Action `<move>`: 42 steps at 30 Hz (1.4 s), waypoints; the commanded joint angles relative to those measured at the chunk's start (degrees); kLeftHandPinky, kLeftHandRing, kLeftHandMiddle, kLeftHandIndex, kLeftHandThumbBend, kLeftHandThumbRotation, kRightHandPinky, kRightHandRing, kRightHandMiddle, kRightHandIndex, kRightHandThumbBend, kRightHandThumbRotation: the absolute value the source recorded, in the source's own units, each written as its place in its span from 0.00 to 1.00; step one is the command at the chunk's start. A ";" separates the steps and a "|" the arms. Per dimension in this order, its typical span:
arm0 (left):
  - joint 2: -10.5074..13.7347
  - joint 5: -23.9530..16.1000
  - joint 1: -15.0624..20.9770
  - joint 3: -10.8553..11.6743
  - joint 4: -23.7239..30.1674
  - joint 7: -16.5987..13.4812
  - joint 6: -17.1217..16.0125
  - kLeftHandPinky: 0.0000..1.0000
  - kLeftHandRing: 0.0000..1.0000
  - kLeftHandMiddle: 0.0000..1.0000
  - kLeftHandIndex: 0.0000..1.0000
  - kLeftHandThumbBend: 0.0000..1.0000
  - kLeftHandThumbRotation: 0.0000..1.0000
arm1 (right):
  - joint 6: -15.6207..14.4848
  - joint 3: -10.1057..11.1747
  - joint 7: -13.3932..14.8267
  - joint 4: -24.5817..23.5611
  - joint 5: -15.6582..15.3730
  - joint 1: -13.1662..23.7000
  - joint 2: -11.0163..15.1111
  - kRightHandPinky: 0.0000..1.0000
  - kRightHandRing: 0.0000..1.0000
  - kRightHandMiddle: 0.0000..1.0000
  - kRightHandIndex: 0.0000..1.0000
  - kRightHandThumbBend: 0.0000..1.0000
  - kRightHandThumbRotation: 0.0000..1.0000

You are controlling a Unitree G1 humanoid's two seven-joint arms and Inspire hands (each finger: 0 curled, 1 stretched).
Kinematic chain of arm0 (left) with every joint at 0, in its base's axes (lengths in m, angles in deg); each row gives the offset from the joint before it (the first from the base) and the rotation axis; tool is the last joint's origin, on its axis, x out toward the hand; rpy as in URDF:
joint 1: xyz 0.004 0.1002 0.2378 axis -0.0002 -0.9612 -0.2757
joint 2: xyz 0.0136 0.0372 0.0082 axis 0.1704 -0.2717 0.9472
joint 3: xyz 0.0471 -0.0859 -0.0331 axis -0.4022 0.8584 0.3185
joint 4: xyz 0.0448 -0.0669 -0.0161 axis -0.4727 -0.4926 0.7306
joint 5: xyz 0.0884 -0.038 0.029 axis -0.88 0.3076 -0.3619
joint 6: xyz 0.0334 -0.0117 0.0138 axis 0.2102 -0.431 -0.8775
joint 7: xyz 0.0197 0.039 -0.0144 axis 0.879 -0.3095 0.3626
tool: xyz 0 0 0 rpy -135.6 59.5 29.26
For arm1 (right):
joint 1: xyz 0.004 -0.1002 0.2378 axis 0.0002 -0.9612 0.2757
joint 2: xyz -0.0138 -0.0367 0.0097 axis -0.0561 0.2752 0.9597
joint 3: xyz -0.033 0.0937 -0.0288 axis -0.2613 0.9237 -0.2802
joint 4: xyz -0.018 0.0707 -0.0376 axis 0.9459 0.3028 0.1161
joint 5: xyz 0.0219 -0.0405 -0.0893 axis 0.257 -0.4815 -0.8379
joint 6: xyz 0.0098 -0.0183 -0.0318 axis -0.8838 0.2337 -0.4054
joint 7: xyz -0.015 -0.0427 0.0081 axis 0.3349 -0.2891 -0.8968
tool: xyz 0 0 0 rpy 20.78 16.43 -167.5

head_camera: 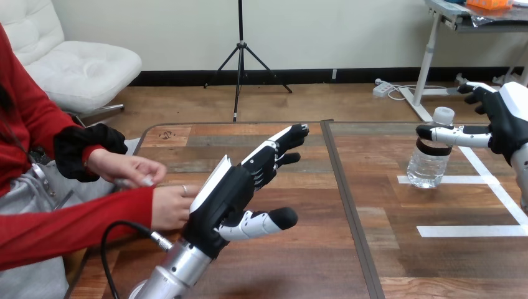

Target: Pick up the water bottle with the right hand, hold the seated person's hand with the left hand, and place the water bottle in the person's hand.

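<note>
The water bottle (428,163) is standing upright on the tabletop (299,261) at the right, beside white tape lines (473,230). The right robot hand (507,121) is hanging open next to it, its thumb lying across the bottle's front just under the cap. The left robot hand (225,193) is stretching out open, fingers straight, right beside the person's hand (168,207) in the red sleeve; whether they are touching I cannot tell. The person's other hand (124,167) is hovering just above
</note>
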 commanded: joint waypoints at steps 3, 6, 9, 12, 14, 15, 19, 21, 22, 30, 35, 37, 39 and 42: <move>-0.23 2.91 0.69 -0.05 3.76 2.18 -0.74 0.87 0.92 0.91 0.88 0.98 0.67 | 0.90 -1.51 0.81 2.98 -0.46 6.29 1.24 0.63 0.84 0.86 0.87 1.00 0.55; -0.23 3.65 0.31 -0.11 4.19 2.94 -0.65 0.87 0.91 0.91 0.88 0.98 0.67 | 0.93 -2.13 0.94 4.06 -0.77 6.81 1.30 0.63 0.84 0.86 0.87 1.00 0.55; -0.27 4.19 -0.15 -0.13 4.72 3.51 -0.62 0.86 0.91 0.90 0.88 0.98 0.67 | 0.87 -2.53 0.97 4.98 -0.87 7.25 1.29 0.63 0.85 0.86 0.87 1.00 0.55; -0.36 4.99 -0.46 -0.14 5.07 4.43 -0.78 0.85 0.90 0.90 0.88 0.97 0.67 | 0.87 -2.86 1.09 5.93 -0.85 7.69 1.22 0.63 0.85 0.86 0.87 1.00 0.55; -0.45 5.59 -0.69 -0.18 5.33 5.05 -0.89 0.85 0.90 0.90 0.88 0.97 0.67 | 0.93 -3.13 1.20 6.37 -0.83 7.84 1.25 0.63 0.84 0.86 0.87 1.00 0.55; -0.47 5.92 -0.82 -0.20 5.46 5.43 -0.90 0.85 0.90 0.90 0.88 0.96 0.67 | 0.96 -3.30 1.27 6.73 -0.85 7.97 1.24 0.63 0.84 0.86 0.87 1.00 0.55; -0.57 6.92 -1.30 -0.23 6.01 6.61 -0.71 0.84 0.89 0.90 0.88 0.96 0.67 | 1.26 -3.77 1.60 7.65 -0.88 8.20 1.25 0.63 0.84 0.86 0.87 1.00 0.55; -0.61 7.46 -1.53 -0.24 6.24 7.29 -0.72 0.83 0.88 0.90 0.88 0.96 0.66 | 1.35 -3.99 1.73 8.05 -0.91 8.31 1.23 0.63 0.83 0.85 0.87 1.00 0.55; -0.63 7.69 -1.62 -0.24 6.32 7.59 -0.77 0.83 0.88 0.89 0.88 0.95 0.66 | 1.34 -4.08 1.74 8.20 -0.92 8.36 1.21 0.63 0.83 0.85 0.87 1.00 0.55; -0.77 8.69 -2.44 -0.08 7.23 9.15 -0.93 0.81 0.87 0.89 0.88 0.93 0.66 | 1.70 -5.21 2.37 9.79 -1.53 8.83 1.15 0.62 0.83 0.85 0.87 1.00 0.54; -0.85 8.57 -2.88 0.09 7.69 9.11 -1.19 0.80 0.87 0.88 0.87 0.93 0.66 | 1.92 -5.74 2.49 10.71 -1.65 9.13 1.09 0.62 0.81 0.84 0.86 1.00 0.54; -0.89 8.63 -3.13 0.10 7.90 9.14 -1.37 0.79 0.87 0.88 0.87 0.93 0.67 | 2.19 -6.06 2.48 11.11 -1.91 9.19 1.10 0.61 0.79 0.83 0.86 1.00 0.54; -0.92 8.62 -3.32 0.10 8.09 9.09 -1.53 0.79 0.86 0.88 0.87 0.93 0.67 | 2.63 -6.40 2.61 11.47 -2.22 9.20 1.14 0.61 0.77 0.83 0.86 1.00 0.54; -0.94 8.53 -3.53 0.13 8.29 8.92 -1.80 0.78 0.86 0.88 0.86 0.92 0.67 | 3.01 -6.87 2.90 11.97 -2.63 9.22 1.10 0.60 0.74 0.81 0.85 1.00 0.54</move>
